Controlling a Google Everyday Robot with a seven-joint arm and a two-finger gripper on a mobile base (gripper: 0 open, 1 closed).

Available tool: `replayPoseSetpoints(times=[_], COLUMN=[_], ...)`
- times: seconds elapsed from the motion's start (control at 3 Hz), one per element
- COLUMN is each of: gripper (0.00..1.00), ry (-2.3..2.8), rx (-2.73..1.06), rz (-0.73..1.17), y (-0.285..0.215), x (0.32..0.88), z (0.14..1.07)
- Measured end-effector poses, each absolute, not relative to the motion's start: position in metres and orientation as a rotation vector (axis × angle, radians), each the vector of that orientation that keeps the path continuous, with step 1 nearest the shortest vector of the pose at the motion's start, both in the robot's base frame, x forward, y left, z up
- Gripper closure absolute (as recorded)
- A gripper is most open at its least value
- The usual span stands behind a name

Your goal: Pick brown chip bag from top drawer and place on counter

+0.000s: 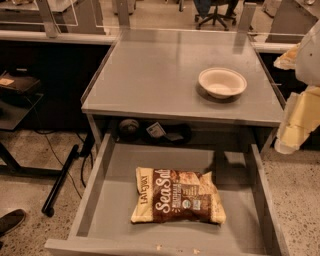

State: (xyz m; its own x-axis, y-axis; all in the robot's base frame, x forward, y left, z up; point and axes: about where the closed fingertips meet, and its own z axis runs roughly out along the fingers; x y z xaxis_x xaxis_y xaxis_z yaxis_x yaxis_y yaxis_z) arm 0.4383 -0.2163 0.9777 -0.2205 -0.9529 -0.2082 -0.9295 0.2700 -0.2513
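Inside open top drawer (107,192), centre of bare bottom: brown chip bag (176,196), lying flat. On tabletop (150,75): white bowl (222,82). Gripper (299,117): right frame edge, beside tabletop; open and empty.

Single camera, high, facing down over top drawer (111,192) toward counter (150,75); jaws at right edge.

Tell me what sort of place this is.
Probably an office or lab: a wheeled office chair beyond the grey counter, cables on the speckled floor, a brown chip bag in the open top drawer. The hand hangs right of the counter.
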Motion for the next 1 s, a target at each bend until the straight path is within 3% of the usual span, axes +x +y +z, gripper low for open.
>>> replayPoseSetpoints(times=[1.0], gripper=[0.00], ry=[2.309], rx=[-1.704], rz=[-0.172], y=[-0.204], x=[0.447], z=[0.918])
